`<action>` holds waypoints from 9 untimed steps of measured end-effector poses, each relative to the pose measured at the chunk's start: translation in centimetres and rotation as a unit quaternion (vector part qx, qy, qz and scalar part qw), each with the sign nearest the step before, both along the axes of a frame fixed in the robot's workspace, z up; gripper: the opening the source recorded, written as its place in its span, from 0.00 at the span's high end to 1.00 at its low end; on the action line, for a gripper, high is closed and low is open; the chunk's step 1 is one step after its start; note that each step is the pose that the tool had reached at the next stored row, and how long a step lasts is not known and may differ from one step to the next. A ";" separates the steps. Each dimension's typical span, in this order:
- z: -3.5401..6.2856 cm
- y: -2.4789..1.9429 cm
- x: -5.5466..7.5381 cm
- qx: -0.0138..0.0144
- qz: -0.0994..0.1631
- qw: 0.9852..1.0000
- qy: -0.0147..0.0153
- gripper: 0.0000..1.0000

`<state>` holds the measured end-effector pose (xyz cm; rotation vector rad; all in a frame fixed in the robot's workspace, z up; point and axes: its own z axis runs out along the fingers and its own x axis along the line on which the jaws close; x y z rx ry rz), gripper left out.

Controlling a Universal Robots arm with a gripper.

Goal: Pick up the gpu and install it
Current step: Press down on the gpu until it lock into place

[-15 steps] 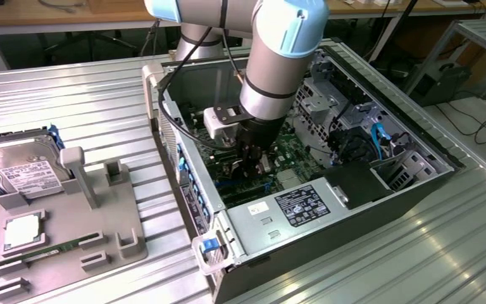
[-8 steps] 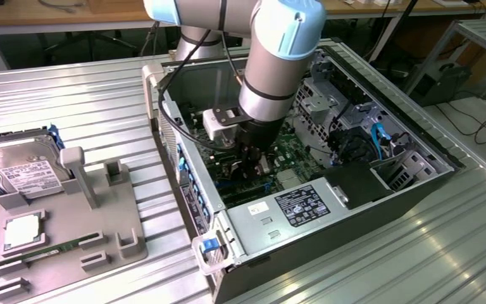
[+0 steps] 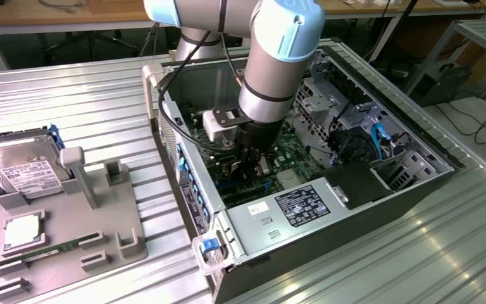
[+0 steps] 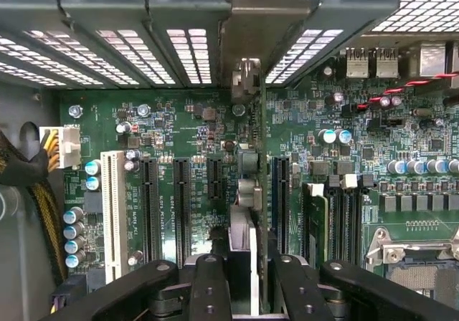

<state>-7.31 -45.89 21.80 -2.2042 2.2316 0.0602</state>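
Currently at insertion step: claw (image 4: 242, 281) clamped narrow on gpu (image 4: 244, 192), card held edge-on straight ahead of fingertips, above motherboard (image 4: 186, 131) inside computer case (image 3: 429, 183). Judged to need square alignment with empty slot (image 4: 277, 199) just beside card, then firm, even seating push.

Pretty bright overall, daylight-ish from above. The slatted metal desk (image 3: 378, 253) throws back a fair bit of glare, especially toward the exterior view's right. Inside the case (image 3: 311, 209) it gets shadowy under the arm (image 3: 273, 63). In the wrist view the motherboard (image 4: 179, 127) is evenly lit and sharp, the vent grilles (image 4: 129, 49) blow out white, and the hand (image 4: 244, 285) up close is dark and a bit soft.
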 end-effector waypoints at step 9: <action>1.65 0.10 0.0 0.000 0.000 1.000 -0.006 0.65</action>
